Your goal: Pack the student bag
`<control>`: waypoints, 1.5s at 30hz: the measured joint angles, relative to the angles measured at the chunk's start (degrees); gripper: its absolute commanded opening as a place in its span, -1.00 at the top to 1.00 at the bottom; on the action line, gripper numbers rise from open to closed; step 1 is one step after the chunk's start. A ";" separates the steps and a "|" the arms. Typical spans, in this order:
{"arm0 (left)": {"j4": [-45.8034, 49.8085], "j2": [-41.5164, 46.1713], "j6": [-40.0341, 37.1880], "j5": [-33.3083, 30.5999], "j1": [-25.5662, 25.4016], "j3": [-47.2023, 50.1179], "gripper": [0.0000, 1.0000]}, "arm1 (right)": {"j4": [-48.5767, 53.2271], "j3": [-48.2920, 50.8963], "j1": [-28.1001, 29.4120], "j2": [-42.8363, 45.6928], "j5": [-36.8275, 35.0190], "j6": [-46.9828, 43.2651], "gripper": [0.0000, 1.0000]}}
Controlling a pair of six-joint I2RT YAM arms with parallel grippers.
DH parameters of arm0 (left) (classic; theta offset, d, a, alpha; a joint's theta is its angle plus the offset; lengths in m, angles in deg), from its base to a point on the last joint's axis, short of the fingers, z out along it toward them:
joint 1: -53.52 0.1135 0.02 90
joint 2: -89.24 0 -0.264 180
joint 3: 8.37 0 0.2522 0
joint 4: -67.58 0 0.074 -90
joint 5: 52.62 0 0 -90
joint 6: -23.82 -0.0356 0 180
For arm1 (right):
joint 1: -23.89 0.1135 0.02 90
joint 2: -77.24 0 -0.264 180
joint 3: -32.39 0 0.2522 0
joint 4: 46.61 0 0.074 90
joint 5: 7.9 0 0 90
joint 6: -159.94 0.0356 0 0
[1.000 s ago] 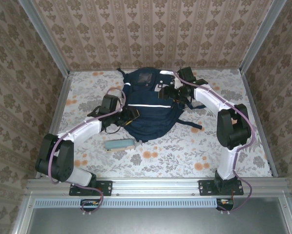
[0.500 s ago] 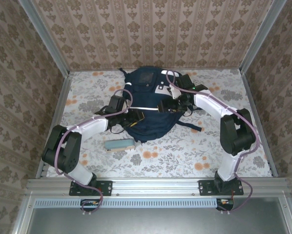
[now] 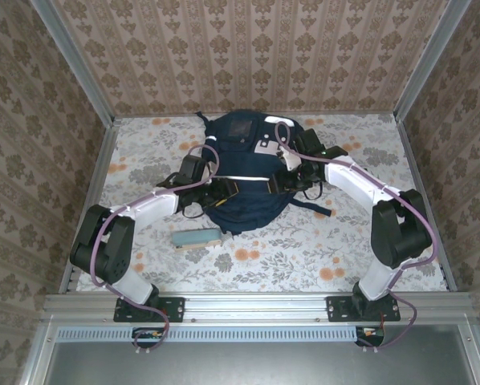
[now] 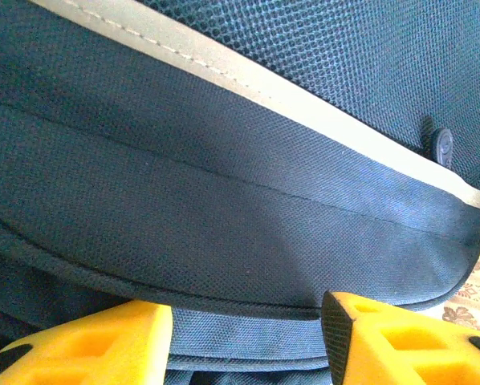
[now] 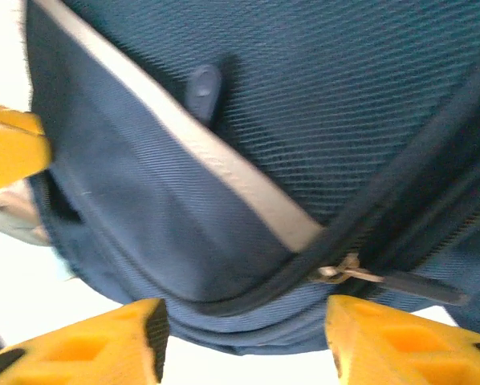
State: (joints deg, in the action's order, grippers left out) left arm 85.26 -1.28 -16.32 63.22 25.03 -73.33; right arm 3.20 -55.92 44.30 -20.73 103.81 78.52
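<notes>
The student bag, navy with white reflective stripes, lies at the middle back of the table. My left gripper is at its near left edge. In the left wrist view the yellow fingers of my left gripper are part open at a thick fold of the bag's rim, below a white stripe. My right gripper is at the bag's right side. Close up, my right gripper has the bag's seamed edge between its fingers, next to a metal zip pull.
A teal oblong case lies on the flowered tablecloth just in front of the bag's near left corner. A dark strap trails from the bag to the right. Patterned walls close the table on three sides.
My right gripper came down the bag's right side toward me and its jaws narrowed onto the edge. My left gripper barely moved.
</notes>
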 measured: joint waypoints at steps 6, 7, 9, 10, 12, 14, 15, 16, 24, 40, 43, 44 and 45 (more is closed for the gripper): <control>1.68 0.61 -0.24 -0.42 0.22 -0.31 -0.07 | -0.68 1.97 0.00 1.36 -6.56 -4.24 -0.04; 2.05 0.87 -0.26 -0.39 0.42 -0.33 -0.07 | -0.81 1.97 0.00 1.46 -7.26 -5.05 -0.03; 2.67 1.57 -0.35 -0.42 0.92 -0.33 -0.07 | -0.96 1.97 0.00 1.51 -9.22 -7.13 -0.02; 2.93 1.81 -0.46 -0.39 1.22 -0.33 -0.08 | -0.96 1.97 0.00 1.51 -9.84 -7.98 -0.01; 3.43 2.29 -0.63 -0.39 1.68 -0.33 -0.08 | -0.98 1.95 0.00 1.49 -10.82 -10.32 0.00; 3.69 2.51 -0.68 -0.37 2.56 -0.33 -0.08 | -0.85 1.84 0.00 1.25 -10.88 -12.28 0.05; 3.82 2.62 -0.68 -0.35 3.10 -0.33 -0.08 | -0.59 1.49 0.00 0.76 -10.80 -13.35 0.05; 3.91 2.71 -0.68 -0.33 3.52 -0.33 -0.08 | -0.42 1.07 0.00 0.24 -10.69 -14.21 0.07; 4.13 3.28 -0.68 -0.13 4.63 -0.33 -0.09 | 1.60 -1.18 0.00 -4.37 -8.85 -18.91 0.45; 3.87 -4.02 -1.20 2.27 4.11 -3.26 0.42 | 1.66 1.11 5.53 -0.90 -12.31 -12.35 0.83; 3.76 -5.53 -1.14 2.27 4.04 -3.98 0.46 | 2.25 2.23 9.14 -0.24 -14.21 -9.92 0.83; 3.80 -5.90 -1.07 2.27 4.04 -4.28 0.48 | 2.49 2.29 10.49 -0.17 -14.69 -9.09 0.82; 3.80 -6.25 -1.07 2.27 4.04 -4.61 0.49 | 2.51 2.29 11.74 -0.11 -15.13 -8.35 0.82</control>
State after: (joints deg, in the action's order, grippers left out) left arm 89.07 -7.53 -17.39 65.50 29.07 -77.94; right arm 5.72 -53.62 56.04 -20.84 88.69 70.17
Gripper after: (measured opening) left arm 0.268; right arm 0.089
